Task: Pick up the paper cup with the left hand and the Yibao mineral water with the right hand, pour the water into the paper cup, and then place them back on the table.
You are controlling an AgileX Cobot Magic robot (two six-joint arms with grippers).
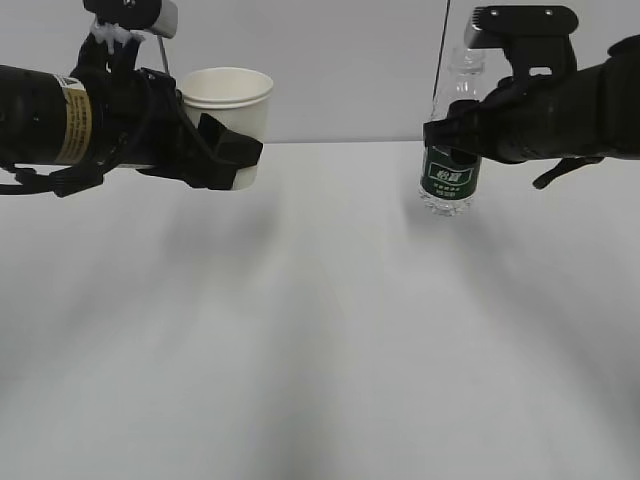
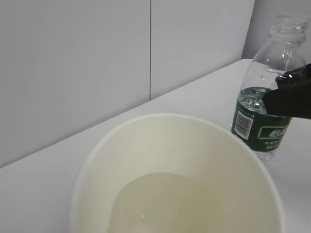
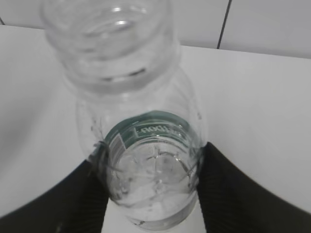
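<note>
The cream-white paper cup (image 1: 228, 95) is upright and raised off the table (image 1: 320, 340), with my left gripper (image 1: 235, 160) shut on its lower half. The left wrist view looks into the paper cup (image 2: 160, 141), which holds a little water (image 2: 194, 204); my own fingers are hidden there. At the right, my right gripper (image 1: 450, 140) is shut on the Yibao mineral water (image 1: 452, 185), which is upright and capless with some water low in it. In the right wrist view both black fingers (image 3: 73, 204) press the bottle (image 3: 146, 121). I cannot tell whether its base touches the table.
A pale wall runs behind the table's far edge (image 1: 340, 141). In the left wrist view the bottle (image 2: 260, 131) and a right finger (image 2: 291, 97) sit close beyond the cup's rim. A thin dark cable (image 1: 440, 60) hangs by the right arm.
</note>
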